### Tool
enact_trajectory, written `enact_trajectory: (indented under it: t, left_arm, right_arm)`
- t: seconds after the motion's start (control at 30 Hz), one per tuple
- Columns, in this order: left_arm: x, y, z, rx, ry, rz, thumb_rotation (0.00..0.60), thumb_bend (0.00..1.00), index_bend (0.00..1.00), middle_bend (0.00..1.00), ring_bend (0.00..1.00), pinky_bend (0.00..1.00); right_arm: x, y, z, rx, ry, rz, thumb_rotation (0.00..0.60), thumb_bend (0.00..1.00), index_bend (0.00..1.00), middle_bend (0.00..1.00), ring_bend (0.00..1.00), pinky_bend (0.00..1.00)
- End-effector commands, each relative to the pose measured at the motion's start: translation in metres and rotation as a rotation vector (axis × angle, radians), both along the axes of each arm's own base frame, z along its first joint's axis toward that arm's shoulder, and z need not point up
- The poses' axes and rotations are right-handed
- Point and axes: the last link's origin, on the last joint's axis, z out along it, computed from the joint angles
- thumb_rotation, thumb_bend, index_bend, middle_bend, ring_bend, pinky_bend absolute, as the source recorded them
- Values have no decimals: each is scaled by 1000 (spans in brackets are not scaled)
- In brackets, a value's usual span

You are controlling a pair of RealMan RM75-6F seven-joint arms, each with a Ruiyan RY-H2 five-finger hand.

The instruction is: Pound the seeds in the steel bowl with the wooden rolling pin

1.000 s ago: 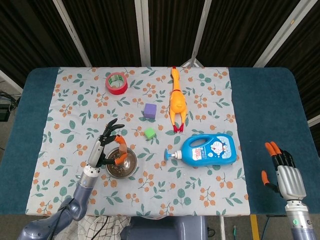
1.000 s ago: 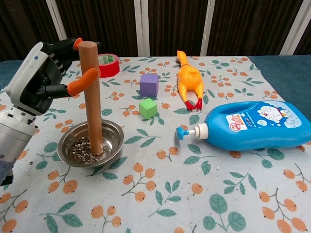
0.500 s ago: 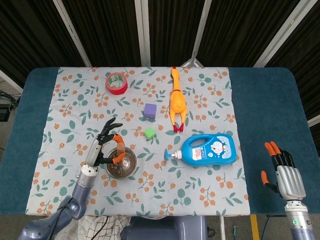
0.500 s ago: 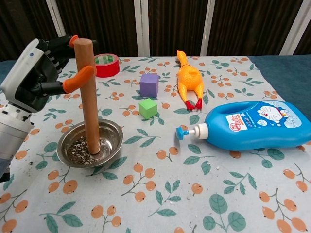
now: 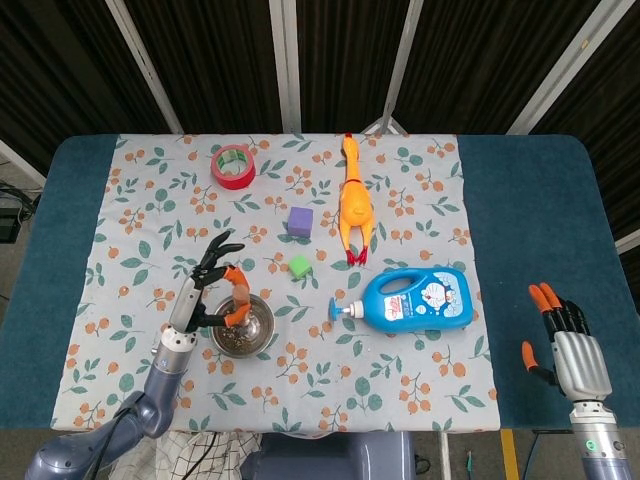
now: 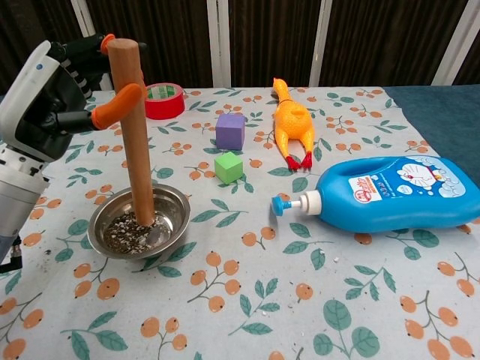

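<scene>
Wooden pin [image 6: 136,135] upright, lower end raised just above the dark seeds in the steel bowl [image 6: 174,206]. Left hand [image 6: 46,94] holds the pin near its top, orange-tipped fingers [image 6: 117,103] curled round it. Bowl sits near the left front of the floral cloth [image 5: 410,200] on the surface. Right hand [image 5: 572,352] well apart at the right front corner, fingers spread, holding nothing. Blue bottle [image 6: 390,193] lies on its side, right of the bowl.
</scene>
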Motion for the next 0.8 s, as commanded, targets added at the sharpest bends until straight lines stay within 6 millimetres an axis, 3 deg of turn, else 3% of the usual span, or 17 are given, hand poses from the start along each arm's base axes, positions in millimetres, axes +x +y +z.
enact_trajectory:
  t: [0.03,0.37,0.8]
  left_arm:
    - [-2,-1,-5,-17,14,13,600,921,602,713,185,0]
    - [-7,-7,-16,-46,38,27,600,921,602,713,185,0]
    - [-12,-12,-16,-41,26,33,600,921,601,713,185,0]
  right_arm:
    - [0,0,0,0,-2,-1,600,522,0,0,0,0]
    - [-1,0,0,0,-2,-3,600,522,0,0,0,0]
    - [0,1,0,0,-2,-1,600,522,0,0,0,0]
